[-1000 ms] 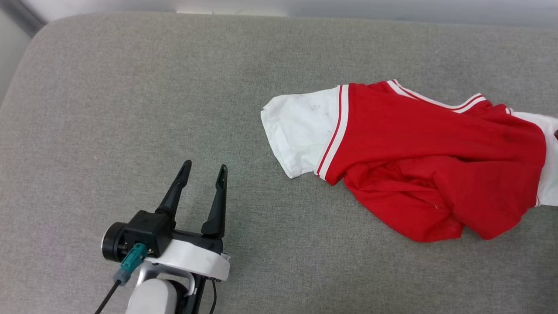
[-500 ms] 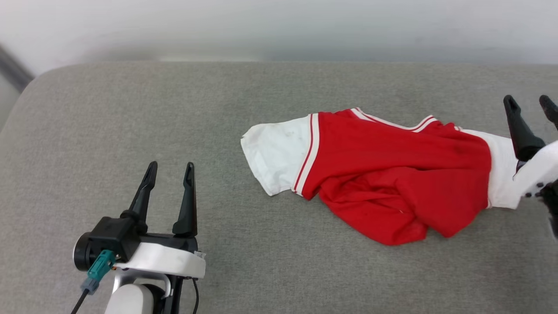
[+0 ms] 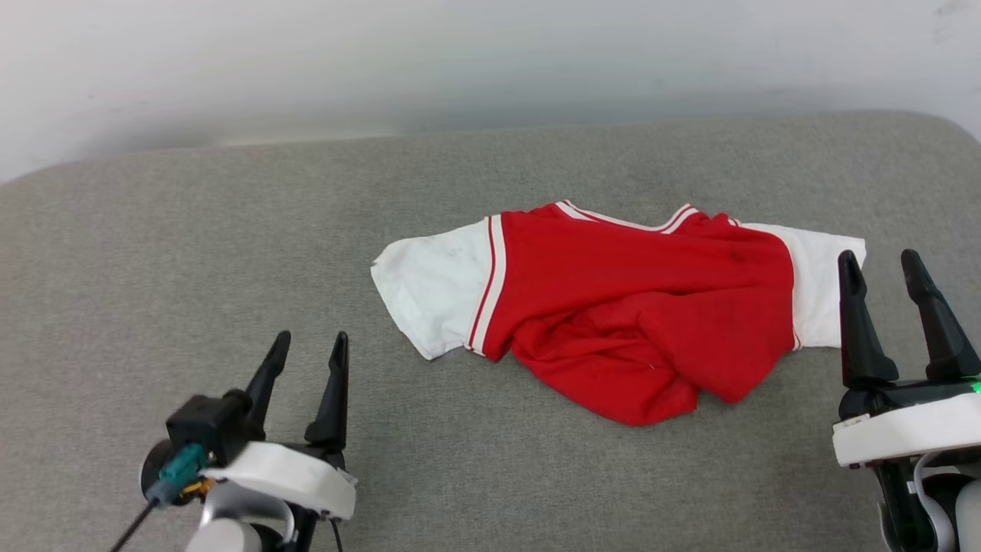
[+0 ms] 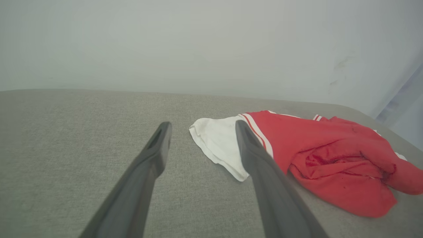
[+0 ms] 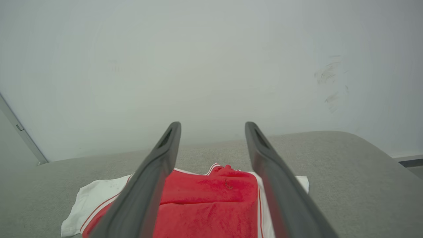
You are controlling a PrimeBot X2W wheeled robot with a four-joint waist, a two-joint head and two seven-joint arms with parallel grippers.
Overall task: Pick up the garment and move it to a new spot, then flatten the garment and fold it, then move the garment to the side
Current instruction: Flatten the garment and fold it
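Observation:
The garment [image 3: 628, 307], a red shirt with white sleeves and striped trim, lies crumpled on the grey cushion [image 3: 191, 253], its lower part bunched toward me. My left gripper [image 3: 311, 346] stands open and empty at the lower left, well clear of the white sleeve. At the lower right, my right gripper [image 3: 880, 261] is open and empty too, just beside the other white sleeve. In the left wrist view the garment [image 4: 330, 155] lies ahead and right of the open left gripper [image 4: 202, 125]. In the right wrist view the garment [image 5: 205, 198] lies below the spread right gripper [image 5: 213, 126].
A pale wall [image 3: 490, 61] rises right behind the cushion's far edge. The cushion's rounded corner [image 3: 943, 130] shows at the far right. Bare grey fabric stretches to the garment's left and in front of it.
The camera has tilted and turned, so the whole picture shifted. My right gripper has come into view at the lower right, open. The garment lies crumpled as before.

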